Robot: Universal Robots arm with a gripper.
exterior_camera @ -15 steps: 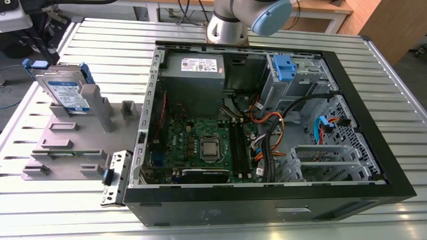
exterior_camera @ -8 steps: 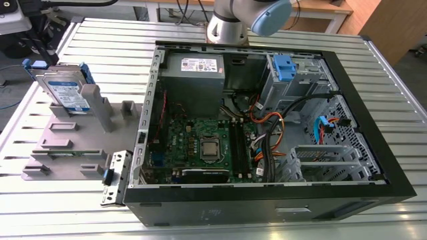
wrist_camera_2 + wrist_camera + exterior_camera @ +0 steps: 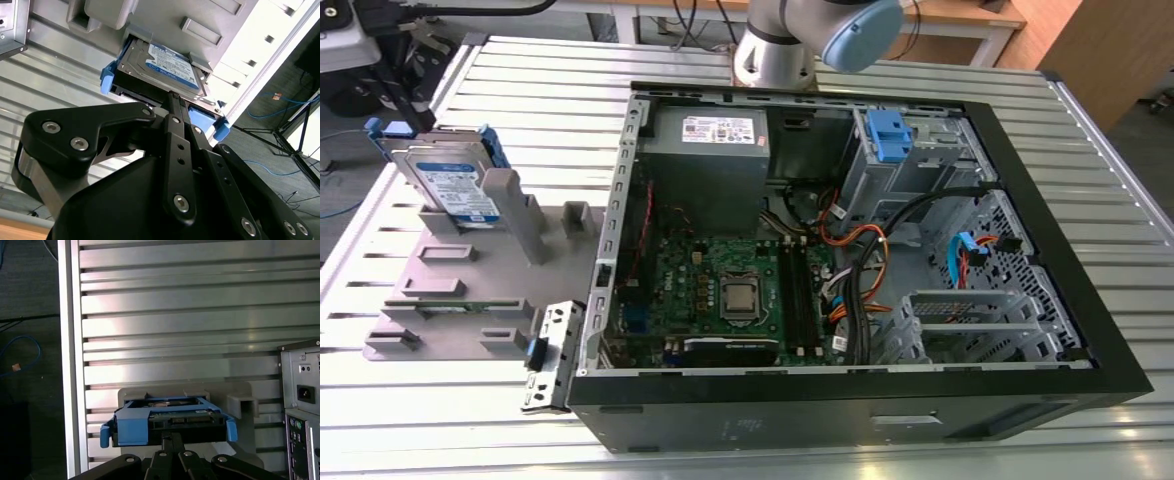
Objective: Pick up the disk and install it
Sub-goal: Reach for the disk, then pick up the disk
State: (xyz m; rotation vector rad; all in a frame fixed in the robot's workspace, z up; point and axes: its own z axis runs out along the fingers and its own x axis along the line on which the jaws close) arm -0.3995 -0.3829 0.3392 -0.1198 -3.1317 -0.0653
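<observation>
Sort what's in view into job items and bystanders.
Job:
- disk, standing in the grey fixture
- gripper, at the disk's blue-railed end
- open computer case, likely the install site

Bystanders:
- power-supply box
- motherboard
- metal bracket beside the case

Bright even light, broad glare bands on the ribbed metal table (image 3: 200, 315), dim floor (image 3: 30, 390) beside it

Silver metal disk (image 3: 136, 61), glossy label (image 3: 172, 62), blue plastic rails (image 3: 107, 77); ribbed brushed-metal table (image 3: 175, 310); matt black gripper (image 3: 174, 97).
</observation>
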